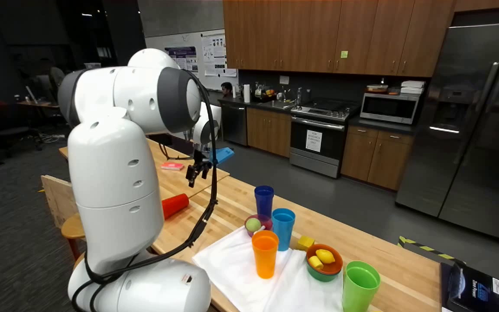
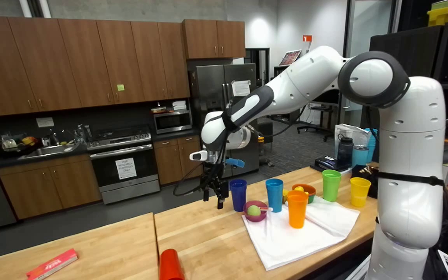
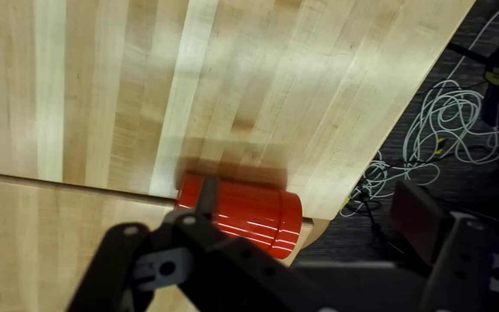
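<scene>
The red cup (image 3: 254, 212) lies on its side on the counter (image 2: 208, 233), lower than the end effector (image 2: 213, 199) and apart from it. I can see the jaws spread wide. Well away from the red cup stands an orange cup (image 2: 297, 212).

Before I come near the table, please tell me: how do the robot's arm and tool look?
The arm is glossy white and rounded, with dark grey bands at joints and small round recesses. Black cables run along it, and a black strap crosses it. The tool is mostly black, with two jointed fingers and some grey parts. A blue piece juts out near its top.
</scene>
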`<action>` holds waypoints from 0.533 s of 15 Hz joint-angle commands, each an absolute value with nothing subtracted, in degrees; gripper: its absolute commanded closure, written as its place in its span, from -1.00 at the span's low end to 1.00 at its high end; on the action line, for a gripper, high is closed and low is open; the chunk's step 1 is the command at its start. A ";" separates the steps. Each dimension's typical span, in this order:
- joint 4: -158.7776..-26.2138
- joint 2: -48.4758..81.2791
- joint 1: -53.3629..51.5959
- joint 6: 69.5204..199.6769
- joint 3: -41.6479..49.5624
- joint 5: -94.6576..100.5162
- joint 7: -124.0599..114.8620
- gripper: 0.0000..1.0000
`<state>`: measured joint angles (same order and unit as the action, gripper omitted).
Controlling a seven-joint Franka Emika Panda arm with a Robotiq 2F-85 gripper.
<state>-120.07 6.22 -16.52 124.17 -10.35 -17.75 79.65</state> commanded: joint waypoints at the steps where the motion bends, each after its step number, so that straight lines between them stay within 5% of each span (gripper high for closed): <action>1: -115.12 11.82 -14.90 119.67 -13.10 -17.27 79.32 -1.00; 8: -111.92 18.87 -17.50 116.34 -17.35 -6.51 74.21 -1.00</action>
<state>-115.01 15.89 -16.72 119.95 -15.61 -10.08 76.77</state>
